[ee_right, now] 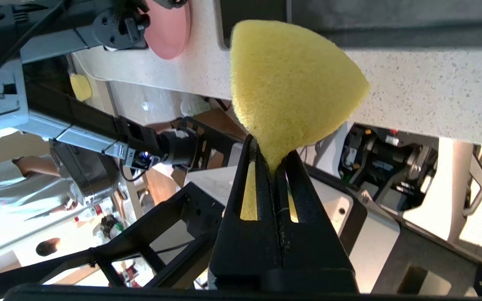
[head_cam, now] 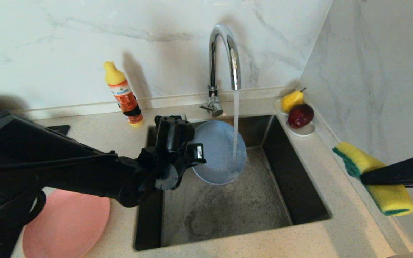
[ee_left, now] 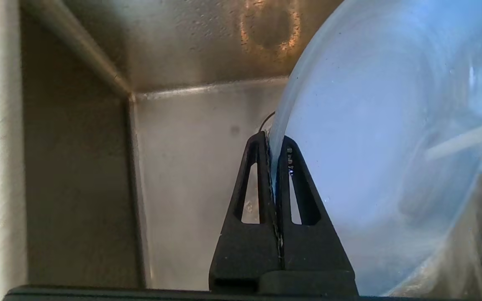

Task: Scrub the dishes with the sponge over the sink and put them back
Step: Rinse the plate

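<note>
My left gripper (head_cam: pixel 196 154) (ee_left: pixel 272 144) is shut on the rim of the grey-blue plate (head_cam: pixel 219 152) (ee_left: pixel 387 138), holding it tilted on edge over the steel sink (head_cam: pixel 235 211). Water from the chrome tap (head_cam: pixel 224 57) runs onto the plate's face. Off to the right, above the counter, my right gripper (head_cam: pixel 363 176) (ee_right: pixel 273 156) is shut on the middle of the yellow sponge (head_cam: pixel 375 177) (ee_right: pixel 291 83), whose green layer faces left. A salmon-pink plate (head_cam: pixel 66 224) lies flat on the counter left of the sink, partly under my left arm.
An orange and yellow detergent bottle (head_cam: pixel 122 94) stands behind the sink's left corner. A small white saucer (head_cam: pixel 301 129) with a yellow pear and a dark red fruit sits at the back right corner. Marble walls close the back and right.
</note>
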You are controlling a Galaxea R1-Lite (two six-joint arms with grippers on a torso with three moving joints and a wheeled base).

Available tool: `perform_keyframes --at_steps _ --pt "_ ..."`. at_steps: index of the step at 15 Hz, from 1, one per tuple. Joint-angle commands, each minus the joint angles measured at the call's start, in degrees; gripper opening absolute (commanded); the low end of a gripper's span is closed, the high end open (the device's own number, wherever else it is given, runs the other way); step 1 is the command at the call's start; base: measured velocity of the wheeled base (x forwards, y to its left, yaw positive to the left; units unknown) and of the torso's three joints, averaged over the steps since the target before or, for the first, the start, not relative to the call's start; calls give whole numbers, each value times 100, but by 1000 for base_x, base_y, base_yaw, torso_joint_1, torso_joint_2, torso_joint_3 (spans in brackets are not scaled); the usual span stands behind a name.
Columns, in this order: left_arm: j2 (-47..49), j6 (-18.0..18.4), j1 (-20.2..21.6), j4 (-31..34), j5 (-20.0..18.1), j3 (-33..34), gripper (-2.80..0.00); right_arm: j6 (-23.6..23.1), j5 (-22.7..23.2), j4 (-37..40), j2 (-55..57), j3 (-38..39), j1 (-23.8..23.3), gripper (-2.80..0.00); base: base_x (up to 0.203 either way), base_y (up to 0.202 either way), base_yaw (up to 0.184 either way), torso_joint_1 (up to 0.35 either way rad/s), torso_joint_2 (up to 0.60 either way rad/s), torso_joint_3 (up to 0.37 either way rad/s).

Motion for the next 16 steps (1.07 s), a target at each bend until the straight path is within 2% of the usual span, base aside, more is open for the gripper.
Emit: perform_keyframes --at_steps 1,8,16 --pt "183 2 -153 73 16 -277 -280 22 23 -28 -105 192 -32 -280 0 0 0 0 0 0" --pt "258 -2 -542 155 16 -343 -280 22 14 -107 -96 324 -41 -280 0 0 0 0 0 0" --pt "210 -181 -554 165 28 -141 -280 22 14 -148 -108 473 -41 -280 0 0 0 0 0 0"
